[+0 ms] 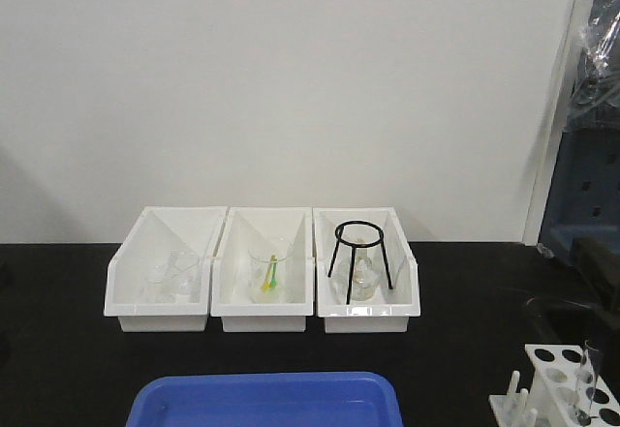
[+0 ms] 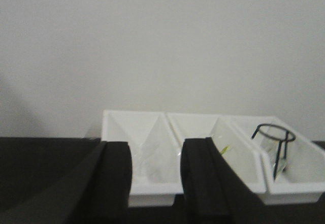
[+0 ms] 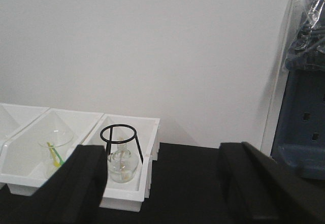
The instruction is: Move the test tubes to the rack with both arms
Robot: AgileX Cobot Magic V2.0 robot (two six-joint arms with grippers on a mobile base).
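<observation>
At lower right of the front view, the rack (image 1: 572, 381) sits on the black surface (image 1: 58, 350), partly cut by the frame edge. One test tube (image 1: 589, 381) stands upright in a hole at its right side; the other holes seen are empty, and white pegs line its near left side. No loose tubes show in any view.

Beyond it, three white bins (image 1: 262, 272) stand side by side against the wall: left one with clear glassware, middle one with a beaker holding a yellow-green item, right one with a black wire tripod (image 1: 362, 258) over a flask. A blue tray (image 1: 266, 400) lies at the front edge.

Left end effector (image 2: 155, 181): fingers parted, nothing between them, raised and facing the bins. Right end effector (image 3: 162, 183): fingers spread wide, empty, looking toward the right bin and tripod.

Judgement: both arms are between grasps, with at least one tube racked. Next move calls for locating a remaining tube, likely outside these views, and approaching it with fingers aligned across its thin body.
</observation>
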